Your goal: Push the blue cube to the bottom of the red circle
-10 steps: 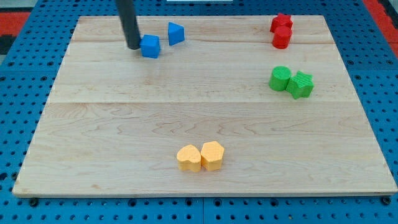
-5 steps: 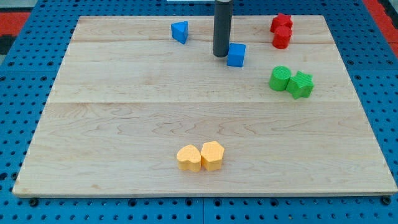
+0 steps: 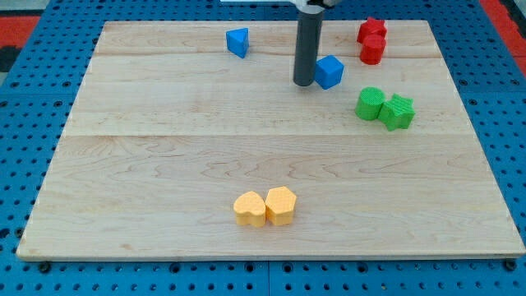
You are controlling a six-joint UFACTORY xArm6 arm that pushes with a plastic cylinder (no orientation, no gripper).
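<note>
My tip (image 3: 304, 83) touches the blue cube (image 3: 329, 71) on its left-edge side, no hand to judge; continued push risks ramming the green cylinder (image 3: 370, 104) below the red cylinder (image 3: 372, 50).

- There is just one camera, so no other view shares anything with it.
- It sits up high on the 6 o'clock side and looks down at a slant toward 12 o'clock.
- It is far enough back to show the whole wooden board (image 3: 164, 164), with the blue peg table (image 3: 33, 99) around its edges.
- The board's 12 o'clock edge looks shorter than its 6 o'clock edge.
- The rod runs out of the picture at 12 o'clock; only my tip (image 3: 304, 83) end shows.
</note>
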